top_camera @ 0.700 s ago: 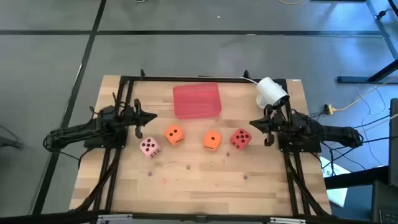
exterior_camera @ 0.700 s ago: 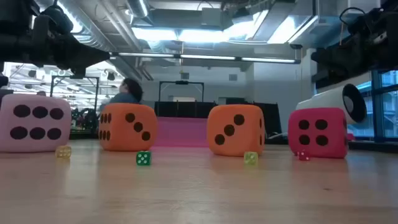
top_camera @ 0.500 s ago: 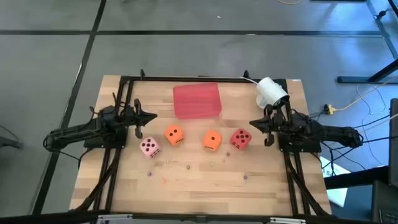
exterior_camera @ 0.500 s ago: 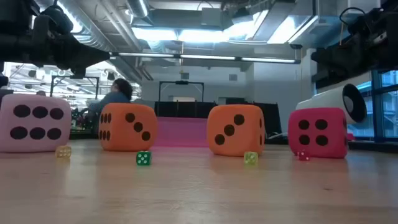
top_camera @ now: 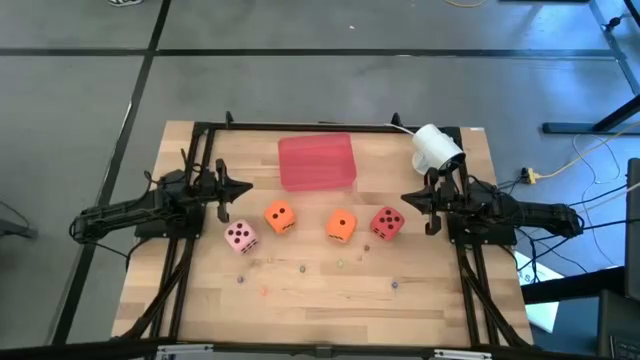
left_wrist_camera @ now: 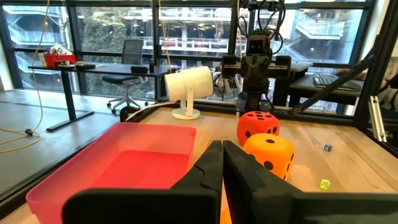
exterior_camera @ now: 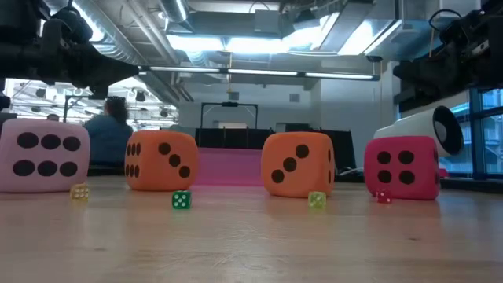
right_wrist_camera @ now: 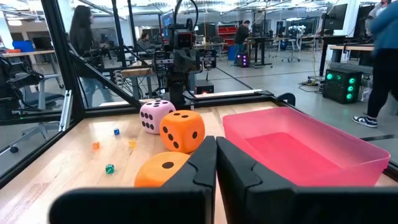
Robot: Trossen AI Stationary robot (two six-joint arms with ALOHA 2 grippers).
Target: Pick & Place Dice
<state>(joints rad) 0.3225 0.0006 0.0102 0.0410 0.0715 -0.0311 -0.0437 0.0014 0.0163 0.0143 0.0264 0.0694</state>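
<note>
High view, dice (top_camera: 311,223) between both hands

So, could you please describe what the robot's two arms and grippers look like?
Both arms are dark, nearly black, jointed and slim, with thin black cables trailing along them. The left gripper and right gripper each end in two flat, matte black, tapered fingers. No markings are visible.

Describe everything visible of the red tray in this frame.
The red tray is a flat, shallow rectangle with low raised walls, smooth and plastic-looking, translucent pinkish red. It sits level on the wooden table toward the far edge, behind the row of dice, apart from them. It looks empty; nothing touches it except the table.
</note>
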